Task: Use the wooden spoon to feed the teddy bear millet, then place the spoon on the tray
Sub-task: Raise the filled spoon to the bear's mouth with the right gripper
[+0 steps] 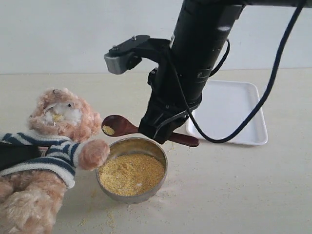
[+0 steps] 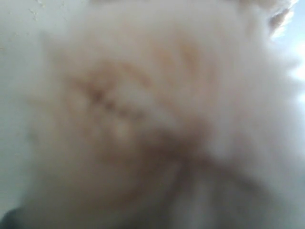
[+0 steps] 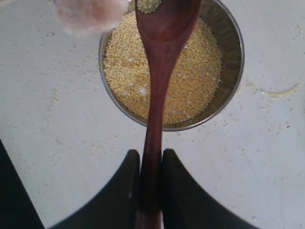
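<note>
The teddy bear (image 1: 61,117) sits at the left, grains stuck to its white muzzle. Its fur (image 2: 143,119) fills the left wrist view, blurred. A dark finger of my left gripper (image 1: 17,153) presses across its striped shirt. My right gripper (image 1: 158,131) (image 3: 151,157) is shut on the handle of the wooden spoon (image 1: 114,126) (image 3: 159,71). The spoon's bowl carries a little millet and hovers just right of the bear's mouth, above the metal bowl (image 1: 146,141) (image 3: 233,62) heaped with millet (image 1: 130,174) (image 3: 190,81). The white tray (image 1: 229,107) lies behind the right arm.
The bear's paw (image 1: 92,153) (image 3: 88,14) is held up over the metal bowl's left rim. Loose grains are scattered on the table around the bowl (image 1: 165,195). The right arm's black cable (image 1: 253,114) hangs over the tray.
</note>
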Tool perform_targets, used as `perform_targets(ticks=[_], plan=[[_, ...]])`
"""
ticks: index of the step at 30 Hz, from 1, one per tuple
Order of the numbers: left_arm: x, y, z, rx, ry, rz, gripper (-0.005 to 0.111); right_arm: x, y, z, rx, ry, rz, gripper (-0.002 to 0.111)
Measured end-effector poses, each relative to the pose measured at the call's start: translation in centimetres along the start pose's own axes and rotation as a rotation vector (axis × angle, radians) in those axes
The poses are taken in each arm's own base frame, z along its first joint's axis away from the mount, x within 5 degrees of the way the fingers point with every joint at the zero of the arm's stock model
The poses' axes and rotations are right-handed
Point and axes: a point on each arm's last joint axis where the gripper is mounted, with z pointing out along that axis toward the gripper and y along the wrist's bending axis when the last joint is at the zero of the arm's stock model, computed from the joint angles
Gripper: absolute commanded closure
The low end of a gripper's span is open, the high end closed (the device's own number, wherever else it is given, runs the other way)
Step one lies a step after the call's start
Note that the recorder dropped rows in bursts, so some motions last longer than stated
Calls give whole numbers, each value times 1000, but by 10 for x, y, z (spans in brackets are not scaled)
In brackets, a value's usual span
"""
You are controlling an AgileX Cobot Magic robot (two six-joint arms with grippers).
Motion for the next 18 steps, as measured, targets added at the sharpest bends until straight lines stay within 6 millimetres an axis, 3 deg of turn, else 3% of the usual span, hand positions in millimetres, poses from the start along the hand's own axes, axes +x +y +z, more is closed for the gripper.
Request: perform_targets(ticks=[10,18], plan=[[21,5,1,-7,28,-89,102,-20,17,-32,-109,-183,-10,108],[24,5,1,-4,29,-135,102,-25,19,-38,-118,-228,-10,108]])
